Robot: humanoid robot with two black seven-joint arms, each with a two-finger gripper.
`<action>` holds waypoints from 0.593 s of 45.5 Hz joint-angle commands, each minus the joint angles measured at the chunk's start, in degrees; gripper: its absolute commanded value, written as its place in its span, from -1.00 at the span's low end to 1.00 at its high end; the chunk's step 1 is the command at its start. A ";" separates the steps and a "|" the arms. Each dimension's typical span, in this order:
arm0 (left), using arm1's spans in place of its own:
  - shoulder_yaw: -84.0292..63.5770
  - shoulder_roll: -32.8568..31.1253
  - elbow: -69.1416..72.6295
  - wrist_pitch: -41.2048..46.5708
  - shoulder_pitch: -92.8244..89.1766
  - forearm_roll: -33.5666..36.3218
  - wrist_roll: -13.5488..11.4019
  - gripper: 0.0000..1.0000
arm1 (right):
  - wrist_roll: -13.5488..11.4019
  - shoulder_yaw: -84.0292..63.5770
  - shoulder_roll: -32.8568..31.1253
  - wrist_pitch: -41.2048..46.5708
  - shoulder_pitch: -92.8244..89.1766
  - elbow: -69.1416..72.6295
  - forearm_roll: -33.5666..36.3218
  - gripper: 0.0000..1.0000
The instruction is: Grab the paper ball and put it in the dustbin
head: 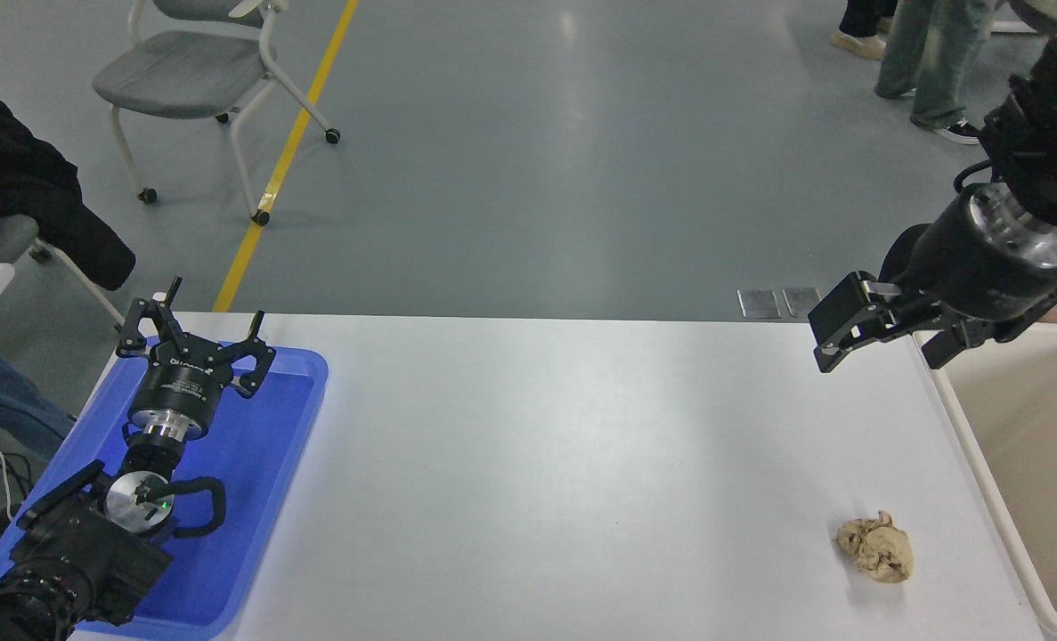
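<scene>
The paper ball (875, 547), a crumpled tan wad, lies on the white table (537, 463) near its front right corner. The dustbin (967, 436), a cream-beige bin with a thick rim, stands at the right edge, just right of the ball. My right gripper (886, 343) hangs open and empty above the table's far right corner, beside the bin's far left corner and well beyond the ball. My left gripper (191, 343) is parked open over the blue tray at the lower left.
A shallow blue tray (301, 392) lies at the table's left end under the left arm. Beyond the table are a grey chair (199, 71) and a person's legs (929, 62) at the top right. A seated person shows at the left edge.
</scene>
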 commanded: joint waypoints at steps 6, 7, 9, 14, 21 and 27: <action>0.01 -0.01 0.00 0.00 -0.01 -0.01 -0.01 1.00 | -0.07 3.95 -12.42 -3.95 -14.33 -3.67 -17.13 1.00; -0.08 -0.01 0.00 0.00 -0.01 -0.01 -0.01 1.00 | -0.07 4.57 -13.12 -4.39 -15.74 -4.11 -18.01 1.00; 0.01 -0.01 0.00 0.00 -0.01 -0.01 -0.01 1.00 | -0.07 6.06 -14.18 -5.44 -18.81 -4.99 -18.89 1.00; 0.01 -0.01 0.00 0.00 -0.01 -0.01 -0.01 1.00 | -0.07 10.89 -15.32 -7.64 -26.81 -8.07 -19.34 1.00; 0.01 -0.01 0.17 0.00 -0.01 -0.01 -0.01 1.00 | 0.02 20.29 -15.76 -9.23 -39.73 -13.87 -22.14 1.00; 0.01 -0.01 0.00 0.00 -0.01 -0.01 -0.01 1.00 | 0.02 25.66 -15.32 -11.95 -47.29 -16.68 -25.22 1.00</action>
